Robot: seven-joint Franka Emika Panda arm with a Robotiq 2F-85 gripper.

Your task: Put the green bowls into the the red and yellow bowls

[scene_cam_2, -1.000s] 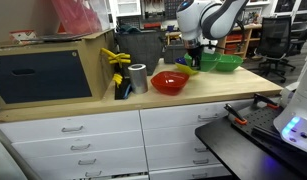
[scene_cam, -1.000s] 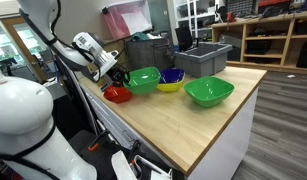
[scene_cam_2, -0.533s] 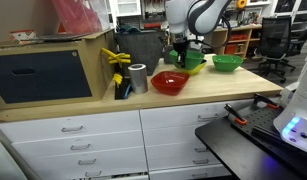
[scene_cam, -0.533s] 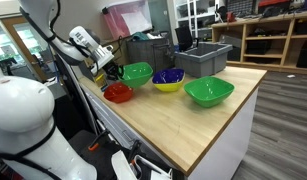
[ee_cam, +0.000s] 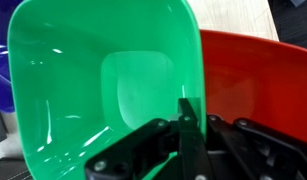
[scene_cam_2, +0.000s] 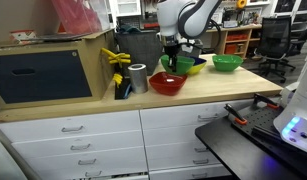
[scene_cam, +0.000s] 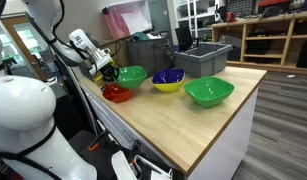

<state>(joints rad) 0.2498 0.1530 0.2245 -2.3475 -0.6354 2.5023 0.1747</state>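
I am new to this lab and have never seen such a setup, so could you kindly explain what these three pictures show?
The jointed white machine is a robot arm with a two-fingered tool at its end. Two pictures come from cameras standing outside the robot; they look at the same wooden counter from different places. The third comes from a camera on the wrist, looking past the tool.

The tool pinches the rim of a green bowl, which seems to hang partly above a red bowl. Also on the counter are a blue-and-yellow bowl and another green bowl, with a grey bin behind them.
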